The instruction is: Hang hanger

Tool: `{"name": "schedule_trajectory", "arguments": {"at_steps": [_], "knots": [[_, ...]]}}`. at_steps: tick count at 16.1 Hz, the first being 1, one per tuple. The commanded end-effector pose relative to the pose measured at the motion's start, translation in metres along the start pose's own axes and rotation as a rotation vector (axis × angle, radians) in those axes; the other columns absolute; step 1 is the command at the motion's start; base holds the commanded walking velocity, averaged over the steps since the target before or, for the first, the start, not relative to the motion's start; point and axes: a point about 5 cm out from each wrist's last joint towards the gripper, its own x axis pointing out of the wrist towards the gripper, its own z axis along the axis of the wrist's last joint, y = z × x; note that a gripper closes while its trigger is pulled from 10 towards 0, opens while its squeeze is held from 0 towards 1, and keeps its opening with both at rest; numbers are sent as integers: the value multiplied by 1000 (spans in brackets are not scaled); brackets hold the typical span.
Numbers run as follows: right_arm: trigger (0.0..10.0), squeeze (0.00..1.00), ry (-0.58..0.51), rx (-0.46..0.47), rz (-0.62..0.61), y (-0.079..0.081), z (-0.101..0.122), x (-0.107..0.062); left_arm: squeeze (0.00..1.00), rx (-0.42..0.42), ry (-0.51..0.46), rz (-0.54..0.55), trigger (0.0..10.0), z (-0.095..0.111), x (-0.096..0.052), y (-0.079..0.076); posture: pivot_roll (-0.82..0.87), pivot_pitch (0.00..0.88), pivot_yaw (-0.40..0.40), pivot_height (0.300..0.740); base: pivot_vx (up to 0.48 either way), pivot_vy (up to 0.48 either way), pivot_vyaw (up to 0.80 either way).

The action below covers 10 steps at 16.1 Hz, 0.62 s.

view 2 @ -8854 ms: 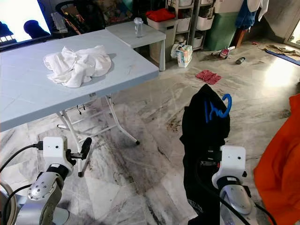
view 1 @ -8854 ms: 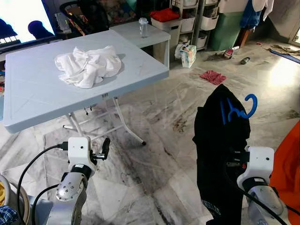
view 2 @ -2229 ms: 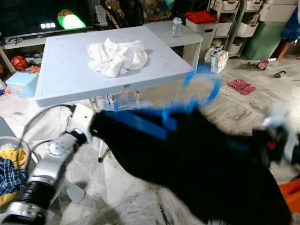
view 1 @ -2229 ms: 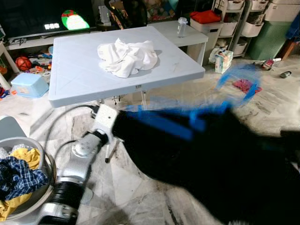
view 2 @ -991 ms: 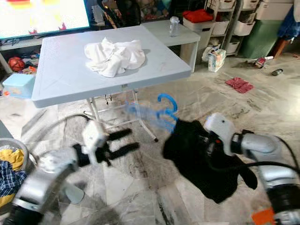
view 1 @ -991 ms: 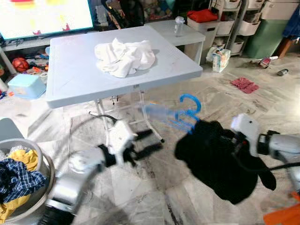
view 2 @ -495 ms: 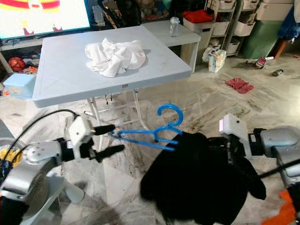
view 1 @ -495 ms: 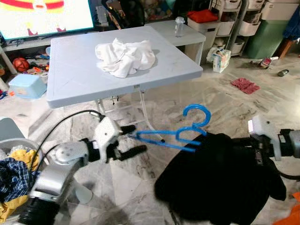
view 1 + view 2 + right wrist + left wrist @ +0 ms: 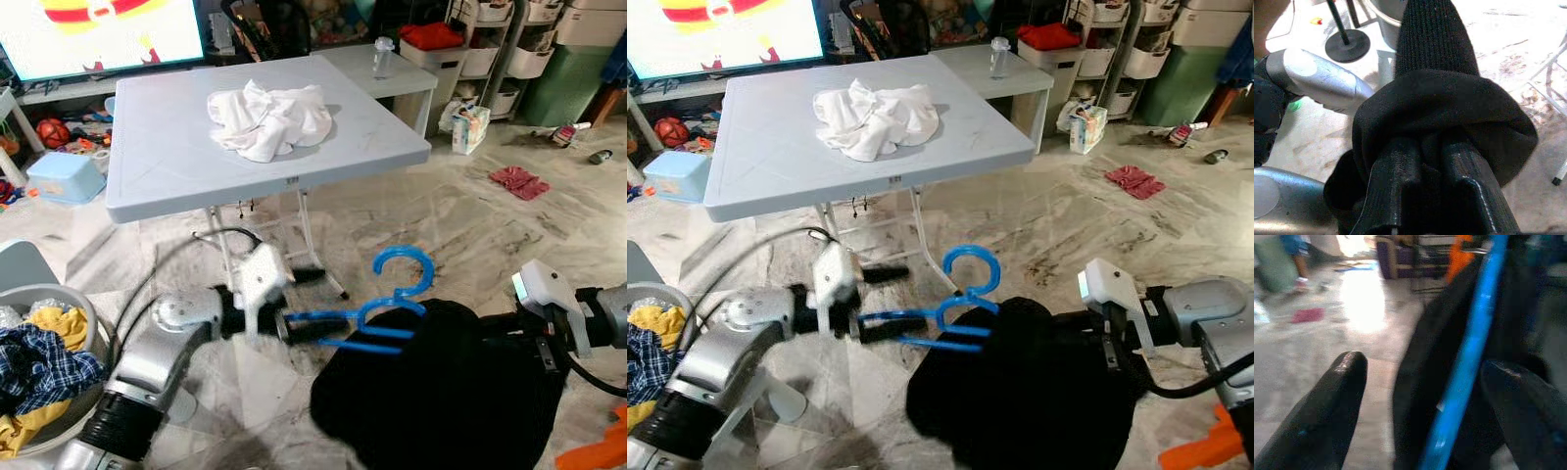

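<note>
Blue hanger (image 9: 377,313), thin plastic, hook up, held over floor in front of worktop (image 9: 157,166). My left fingers (image 9: 1347,396) spread wide, hanger arm between them. My right fingers (image 9: 1415,171) clamped on black garment (image 9: 441,392) draped off hanger.

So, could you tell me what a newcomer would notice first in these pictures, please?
Probably the bright blue hanger low in the middle, held out above the marble floor with one arm between the left gripper's open fingers, its far end buried in a bulky black garment bunched on the right gripper. Behind them, a crumpled white cloth lies on the pale folding table.
</note>
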Motion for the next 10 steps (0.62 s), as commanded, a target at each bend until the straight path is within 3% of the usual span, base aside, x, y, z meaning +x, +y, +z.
{"name": "schedule_trajectory", "arguments": {"at_steps": [1,4,10], "knots": [[10000,0,-19,-58,22,-1,14,-2,0,3,30,-76,0,0,2,-2,22,0,-14,740,0,0,0],[10000,0,-27,-94,1,-5,19,2,0,0,94,-138,0,-5,-3,0,21,0,-14,740,0,0,0],[10000,0,-13,-174,-54,-17,24,4,0,44,111,-85,0,2,-10,26,19,0,-20,740,0,0,0]]}}
